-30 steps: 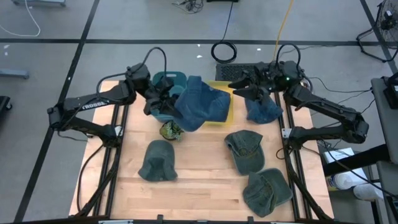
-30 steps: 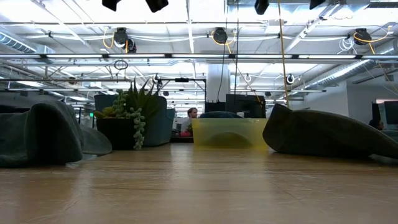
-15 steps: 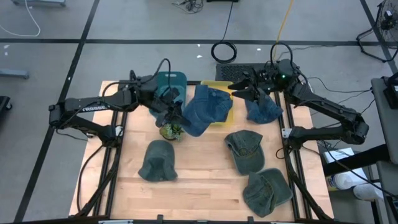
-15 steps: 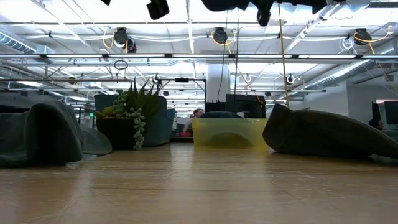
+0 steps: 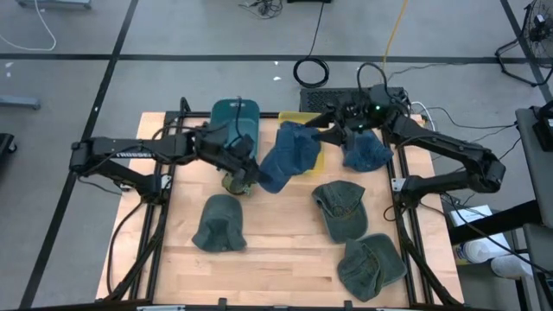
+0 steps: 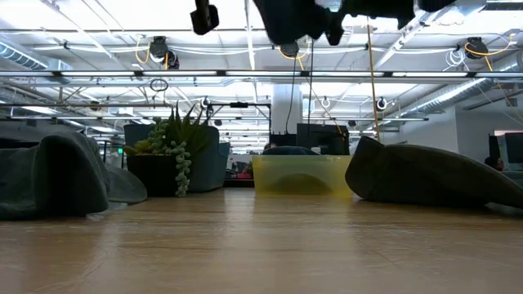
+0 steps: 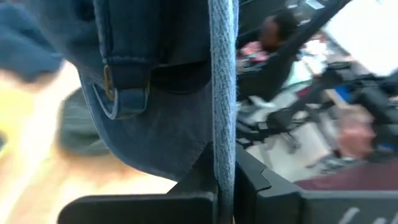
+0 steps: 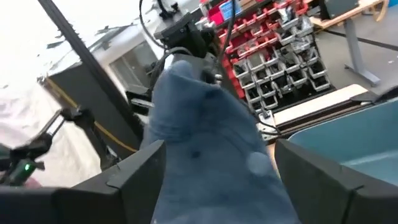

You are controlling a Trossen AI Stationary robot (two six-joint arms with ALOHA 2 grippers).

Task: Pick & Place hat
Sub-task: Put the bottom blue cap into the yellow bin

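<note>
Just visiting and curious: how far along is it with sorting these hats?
Early on. The yellow plastic bin sits partly covered, contents hidden. In hand: the left end effector is shut on a blue denim hat hanging over that bin, with the right end effector open at its far edge. Left: another blue denim hat and three grey-green fabric hats on the wooden table.

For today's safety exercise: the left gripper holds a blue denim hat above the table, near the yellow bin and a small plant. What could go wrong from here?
1. The left gripper pinches only an edge of the denim hat, so it might slip free.
2. The hanging hat could brush the small plant just below.
3. The open right gripper hovers close by, so the arms might collide.
</note>
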